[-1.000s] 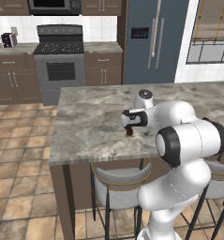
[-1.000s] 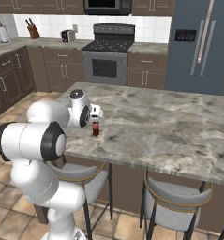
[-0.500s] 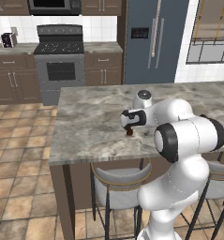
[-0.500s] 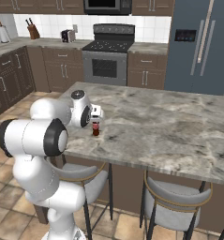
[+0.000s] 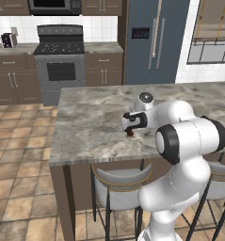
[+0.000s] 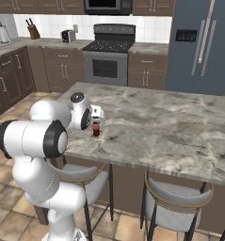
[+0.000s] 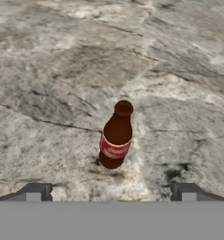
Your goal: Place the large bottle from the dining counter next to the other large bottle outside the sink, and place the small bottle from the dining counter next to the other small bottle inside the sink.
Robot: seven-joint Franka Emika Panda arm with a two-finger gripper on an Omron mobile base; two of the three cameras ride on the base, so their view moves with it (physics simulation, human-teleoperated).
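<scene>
With its jaws spread wide and holding nothing, the gripper (image 7: pixel 111 191) hangs just above the small bottle (image 7: pixel 115 136). That short brown bottle with the red label stands upright on the dining counter (image 5: pixel 85 127), near the stool-side edge.

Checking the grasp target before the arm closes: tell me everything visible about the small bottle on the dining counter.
The small bottle is short, glossy dark brown, with a thin neck, open-looking rim and a red label band. It stands upright on the grey marbled dining counter, just below the open gripper; nothing touches it but the stone.
</scene>
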